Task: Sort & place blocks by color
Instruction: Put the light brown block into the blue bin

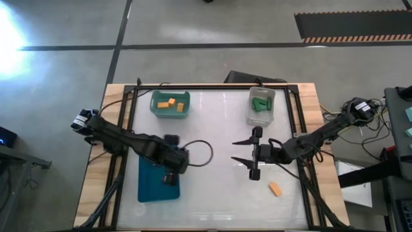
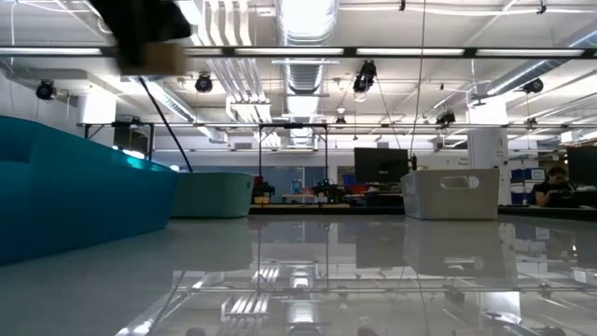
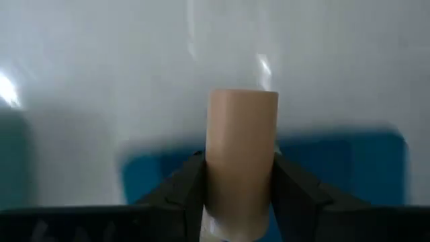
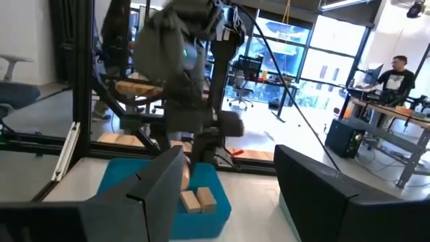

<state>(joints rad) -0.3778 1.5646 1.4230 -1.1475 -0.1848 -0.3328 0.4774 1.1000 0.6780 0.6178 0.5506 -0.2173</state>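
Left gripper (image 3: 238, 195) clamped on a tan block (image 3: 240, 158) over the blue bin (image 1: 156, 180) for dropping, right gripper (image 1: 248, 152) spread wide, idle.

My left gripper (image 3: 240, 195) is clamped on a pale tan block (image 3: 241, 161), rounded and smooth, standing upright between my fingers (image 3: 176, 193) right above the blue bin (image 1: 154, 183). Two more tan blocks (image 4: 197, 199) already sit inside that bin, lying side by side and touching. Orange blocks (image 1: 168, 103) are in the teal bin (image 1: 170, 113) at the far side of the table, a few of them lying loosely close together. Green blocks (image 1: 261, 105) are piled in the clear bin (image 1: 261, 118) off to the right. One lone orange block (image 1: 275, 188) lies flat on the table near my right side, tilted diagonally, well apart from every bin.
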